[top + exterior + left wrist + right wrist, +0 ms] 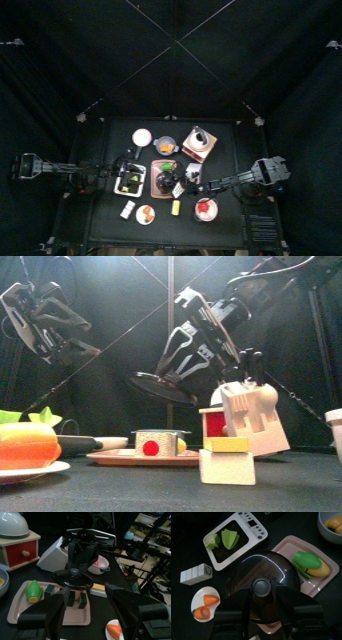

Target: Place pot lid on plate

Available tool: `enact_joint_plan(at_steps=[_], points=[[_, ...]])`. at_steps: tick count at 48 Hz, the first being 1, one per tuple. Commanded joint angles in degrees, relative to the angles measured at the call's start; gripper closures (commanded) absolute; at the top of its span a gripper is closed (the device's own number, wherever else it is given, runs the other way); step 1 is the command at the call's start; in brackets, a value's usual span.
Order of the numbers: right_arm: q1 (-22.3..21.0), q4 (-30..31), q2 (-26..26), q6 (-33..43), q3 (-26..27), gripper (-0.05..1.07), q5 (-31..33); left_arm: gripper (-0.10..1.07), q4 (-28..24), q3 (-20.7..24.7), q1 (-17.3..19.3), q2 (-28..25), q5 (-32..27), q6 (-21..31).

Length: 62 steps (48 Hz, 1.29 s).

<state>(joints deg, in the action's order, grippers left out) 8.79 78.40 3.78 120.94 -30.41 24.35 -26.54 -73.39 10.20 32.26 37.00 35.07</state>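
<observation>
- While the right gripper [261, 619] hangs over the table, its jaws are clamped on the dark round pot lid with a centre knob [259, 577], which is in the air and touches nothing else.
- Below the lid is the pink rectangular tray [290, 548]; it holds a green and yellow vegetable toy [312, 563].
- Beside it, the white toy cooktop with a dark top [252, 523] holds green leafy toys [224, 538].
- Near this, the small white oval plate [199, 599] holds orange pieces [206, 606].
- From the front, the right arm leans down towards the middle and the lid is tilted.
- The left gripper [75, 601] is raised at the left side, with its jaws wide apart and nothing between them.
</observation>
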Motion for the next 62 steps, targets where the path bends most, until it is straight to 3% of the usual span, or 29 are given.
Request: enact_joint_plan(at_steps=[1, 20, 45, 62], points=[[-0.88, 0.18, -0.26, 0.09, 1.76, 0.38, -0.7, 0.04, 0.18, 0.44, 0.09, 0.09, 0.18, -0.09], [-0.53, -0.53, -2.81, 0.09, -0.18, 0.38, 2.29, 0.04, 0.79, -0.09, 0.09, 0.09, -0.7, -0.09], [4.57, -2.9, -7.56, 0.09, -1.67, 0.38, 7.12, 0.04, 1.85, 0.09, 0.18, 0.09, -0.79, -0.09], [4.66, -5.54, -9.05, -3.34, 2.11, 0.38, 10.37, 0.04, 1.93, 0.26, 0.09, 0.09, -0.79, 0.0]])
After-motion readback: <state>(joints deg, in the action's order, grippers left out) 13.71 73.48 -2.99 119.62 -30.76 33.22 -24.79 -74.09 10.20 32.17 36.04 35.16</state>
